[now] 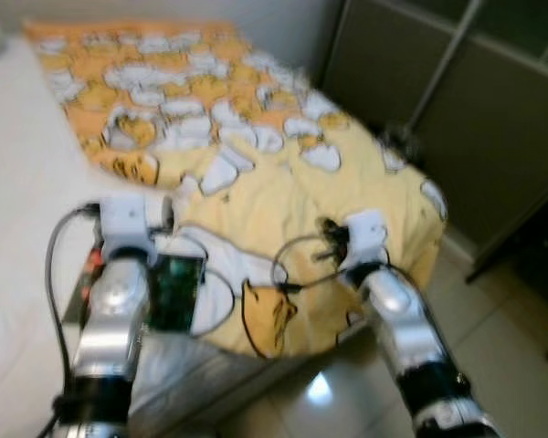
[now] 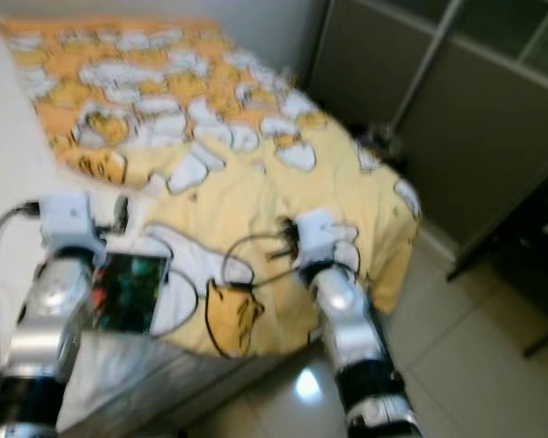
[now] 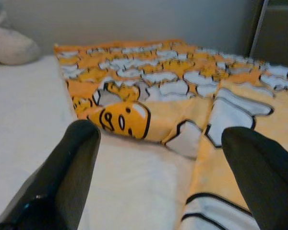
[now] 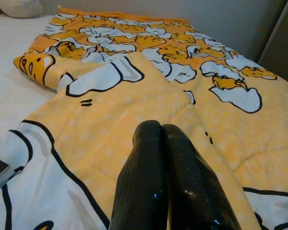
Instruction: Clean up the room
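Note:
A yellow and orange blanket (image 1: pixel 256 173) printed with cartoon eggs lies rumpled across a bed with a white sheet (image 1: pixel 27 201). One corner of it is folded back near the sheet (image 3: pixel 120 120). My left gripper (image 3: pixel 158 158) is open, its two black fingers (image 3: pixel 62 182) wide apart, well above the blanket's edge where it meets the sheet. My right gripper (image 4: pixel 161 129) is shut, fingers pressed together well above the blanket near the foot of the bed, with no fabric visibly pinched. In the left eye view, both wrists (image 1: pixel 128 219) (image 1: pixel 363 233) reach out over the bed's near end.
A pale pillow (image 3: pixel 9 45) lies at the head of the bed. Dark cabinets with glass doors (image 1: pixel 457 109) stand to the right across a strip of glossy tiled floor (image 1: pixel 493 347). The bed's foot edge (image 1: pixel 219 374) is below my arms.

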Motion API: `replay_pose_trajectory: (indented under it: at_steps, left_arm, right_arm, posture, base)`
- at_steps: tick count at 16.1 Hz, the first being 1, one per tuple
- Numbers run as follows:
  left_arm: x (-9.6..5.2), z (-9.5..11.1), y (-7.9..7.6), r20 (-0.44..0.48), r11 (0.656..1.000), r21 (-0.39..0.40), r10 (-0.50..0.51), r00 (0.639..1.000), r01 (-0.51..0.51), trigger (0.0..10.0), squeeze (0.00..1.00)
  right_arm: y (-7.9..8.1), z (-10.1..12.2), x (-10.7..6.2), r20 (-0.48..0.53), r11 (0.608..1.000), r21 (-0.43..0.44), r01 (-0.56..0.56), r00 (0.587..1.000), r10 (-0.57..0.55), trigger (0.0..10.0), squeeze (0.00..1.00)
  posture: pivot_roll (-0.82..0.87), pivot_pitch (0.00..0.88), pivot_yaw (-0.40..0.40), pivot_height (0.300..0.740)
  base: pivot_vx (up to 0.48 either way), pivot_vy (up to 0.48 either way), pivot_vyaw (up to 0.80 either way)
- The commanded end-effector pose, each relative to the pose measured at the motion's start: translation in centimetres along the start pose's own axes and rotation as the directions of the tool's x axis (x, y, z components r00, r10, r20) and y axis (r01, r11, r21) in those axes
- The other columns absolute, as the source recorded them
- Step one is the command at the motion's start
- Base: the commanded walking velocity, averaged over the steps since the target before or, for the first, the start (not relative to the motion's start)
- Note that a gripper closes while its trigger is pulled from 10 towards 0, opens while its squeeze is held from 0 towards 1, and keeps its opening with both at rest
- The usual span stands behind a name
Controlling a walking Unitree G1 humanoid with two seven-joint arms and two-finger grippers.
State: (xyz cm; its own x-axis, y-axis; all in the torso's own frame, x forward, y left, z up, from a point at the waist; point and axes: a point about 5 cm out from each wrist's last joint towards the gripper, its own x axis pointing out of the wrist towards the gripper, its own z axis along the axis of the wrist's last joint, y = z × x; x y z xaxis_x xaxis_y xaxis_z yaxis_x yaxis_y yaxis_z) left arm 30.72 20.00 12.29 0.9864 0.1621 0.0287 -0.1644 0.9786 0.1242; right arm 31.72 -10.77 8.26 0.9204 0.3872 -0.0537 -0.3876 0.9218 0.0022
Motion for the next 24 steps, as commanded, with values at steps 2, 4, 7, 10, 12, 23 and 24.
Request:
replay_pose_trajectory:
  at_steps: [2, 4, 7, 10, 12, 23, 24]
  left_arm:
    - [0.0, 0.3, -1.2, 0.005, 0.999, -0.020, -0.024, 1.000, 0.024, 10.0, 0.00]
    - [0.7, -0.9, 0.3, -0.099, 0.991, -0.115, 0.049, 0.994, -0.061, 10.0, 0.00]
    - [0.5, -1.1, 3.7, -0.142, 0.977, -0.168, 0.110, 0.984, -0.134, 10.0, 0.00]
    - [-2.6, -2.3, 7.1, -0.220, 0.971, -0.154, 0.149, 0.964, -0.185, 10.0, 0.00]
    - [-5.7, -3.3, 8.0, -0.289, 0.958, -0.166, 0.179, 0.940, -0.233, 10.0, 0.00]
    - [-12.3, -1.4, 5.2, -0.492, 0.919, -0.282, 0.108, 0.864, -0.276, 10.0, 0.00]
    - [-12.0, -2.1, 4.8, -0.525, 0.906, -0.309, 0.091, 0.846, -0.290, 10.0, 0.00]
  right_arm:
    - [-1.3, -0.6, -1.0, -0.022, 0.999, 0.002, 0.035, 0.999, -0.035, 10.0, 0.00]
    - [-0.9, -0.4, -1.0, -0.018, 1.000, -0.001, 0.003, 1.000, -0.003, 10.0, 0.00]
    - [-1.2, -0.5, -2.1, -0.030, 0.999, -0.009, -0.053, 0.998, 0.053, 10.0, 0.00]
    - [-0.7, -1.0, -3.3, -0.066, 0.990, 0.010, -0.139, 0.988, 0.139, 10.0, 0.00]
    - [0.0, -1.3, -4.5, -0.094, 0.980, 0.020, -0.198, 0.975, 0.199, 10.0, 0.00]
    - [2.8, -1.8, -7.3, -0.140, 0.966, 0.099, -0.238, 0.958, 0.251, 10.0, 0.00]
    - [2.6, -2.0, -7.5, -0.147, 0.969, 0.104, -0.225, 0.960, 0.239, 10.0, 0.00]
  posture:
    - [0.10, 0.000, -0.134, 0.740]
    - [0.09, 0.000, -0.138, 0.740]
    - [0.09, 0.040, -0.148, 0.740]
    - [0.09, 0.146, -0.182, 0.740]
    - [0.10, 0.209, -0.208, 0.740]
    - [0.09, 0.228, -0.171, 0.740]
    - [0.07, 0.227, -0.169, 0.740]
  base:
    - [0.000, 0.000, 0.00]
    - [0.000, 0.000, 0.00]
    - [0.000, 0.000, 0.00]
    - [0.000, 0.000, 0.00]
    - [0.000, 0.000, 0.00]
    - [0.000, 0.000, 0.00]
    - [0.000, 0.000, 0.00]
